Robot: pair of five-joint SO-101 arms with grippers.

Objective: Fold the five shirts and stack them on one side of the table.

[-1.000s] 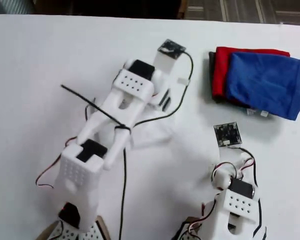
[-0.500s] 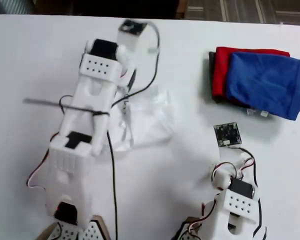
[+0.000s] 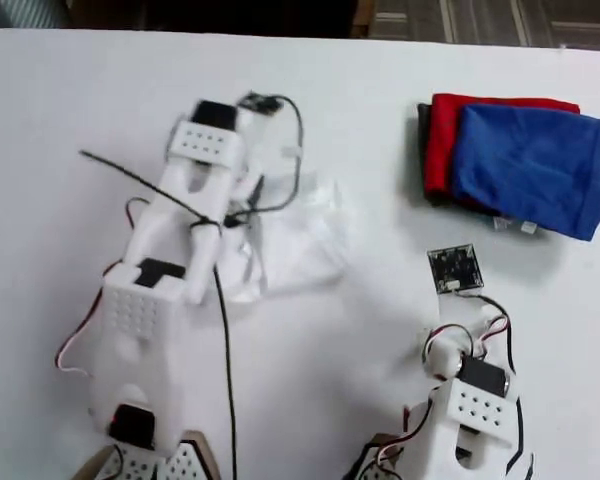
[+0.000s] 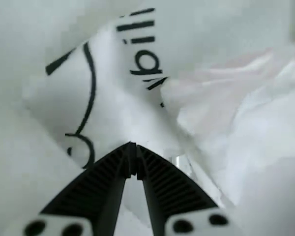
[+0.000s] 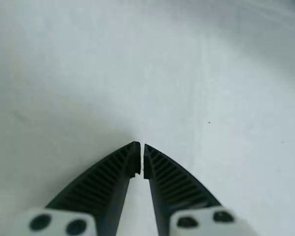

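Bearing desk point(image 3: 60, 100): white, carries everything.
Folded stack point(image 3: 535, 165): blue over red over dark, upper right, probably the chosen stacking side.
White shirt point(image 3: 300, 240): crumpled left of centre, not yet folded.
Left pincer point(image 4: 132, 152): pressed together against the shirt's cloth, likely for pulling a fold.
Right pincer point(image 5: 141, 157): pressed together over bare desk, lower right.
Writing point(image 4: 140, 44): black lettering on the white shirt; tags point(image 3: 513, 226) at the stack's lower edge.

Left tool point(image 4: 132, 161): ribbed black fingers point(image 4: 105, 179) are pressed together at the tips, with a thin gap left further back. A white shirt point(image 4: 123, 103) is spread under and ahead of the tips; whether fabric is pinched cannot be told. Black print point(image 4: 137, 46) is seen on a smooth fold at the tool's 12 o'clock. Crumpled folds point(image 4: 231, 113) are bunched at its 2 o'clock.
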